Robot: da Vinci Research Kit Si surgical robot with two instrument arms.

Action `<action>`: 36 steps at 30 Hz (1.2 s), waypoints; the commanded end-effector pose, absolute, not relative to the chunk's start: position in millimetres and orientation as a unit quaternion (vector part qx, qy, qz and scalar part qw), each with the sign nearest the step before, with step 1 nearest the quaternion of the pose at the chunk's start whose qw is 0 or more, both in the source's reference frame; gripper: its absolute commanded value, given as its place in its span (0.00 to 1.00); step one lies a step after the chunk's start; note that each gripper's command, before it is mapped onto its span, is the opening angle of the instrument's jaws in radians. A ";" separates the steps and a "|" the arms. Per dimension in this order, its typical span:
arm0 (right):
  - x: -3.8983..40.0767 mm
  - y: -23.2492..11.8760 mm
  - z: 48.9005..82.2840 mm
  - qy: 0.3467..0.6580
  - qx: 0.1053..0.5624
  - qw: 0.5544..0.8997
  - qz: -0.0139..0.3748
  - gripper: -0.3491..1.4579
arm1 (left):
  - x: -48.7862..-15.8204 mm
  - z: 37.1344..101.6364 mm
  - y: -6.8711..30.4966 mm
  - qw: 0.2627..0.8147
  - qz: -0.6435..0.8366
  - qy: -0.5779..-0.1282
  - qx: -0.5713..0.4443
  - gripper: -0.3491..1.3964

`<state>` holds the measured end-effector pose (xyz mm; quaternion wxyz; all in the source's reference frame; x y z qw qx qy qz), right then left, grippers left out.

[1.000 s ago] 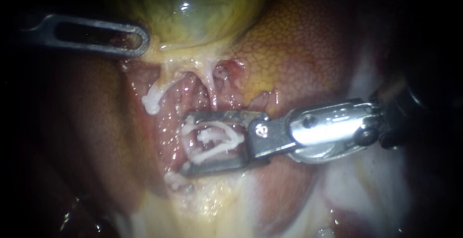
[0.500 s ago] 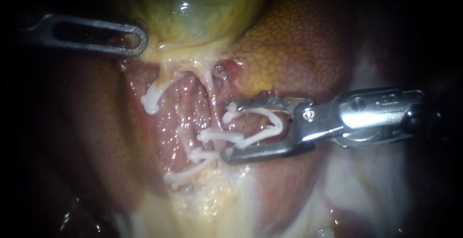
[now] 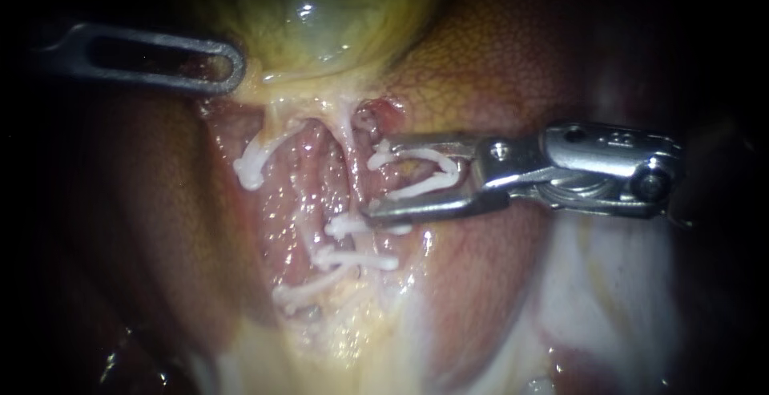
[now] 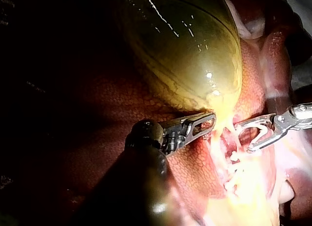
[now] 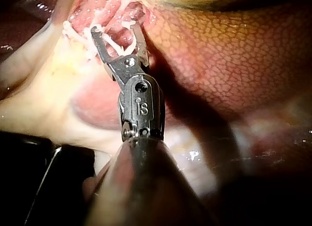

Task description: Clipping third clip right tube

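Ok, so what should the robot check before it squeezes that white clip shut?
1. The loaded clip sits in the right tool, both jaws touching it: ok.
2. The right tube lies between the clip's legs: cannot tell; the tips look just beside it.
3. Both jaw tips show: ok.
4. The placed clips lie outside the jaws: ok, though the nearest is close to the lower jaw.
5. The left tool grips the gallbladder: ok.
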<state>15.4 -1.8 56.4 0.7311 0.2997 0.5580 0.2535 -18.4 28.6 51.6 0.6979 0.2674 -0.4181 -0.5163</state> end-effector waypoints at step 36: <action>20.8 -0.4 57.6 0.643 0.430 0.589 0.233 0.41 | -18.4 51.6 28.5 0.698 -0.517 -0.418 0.267 0.00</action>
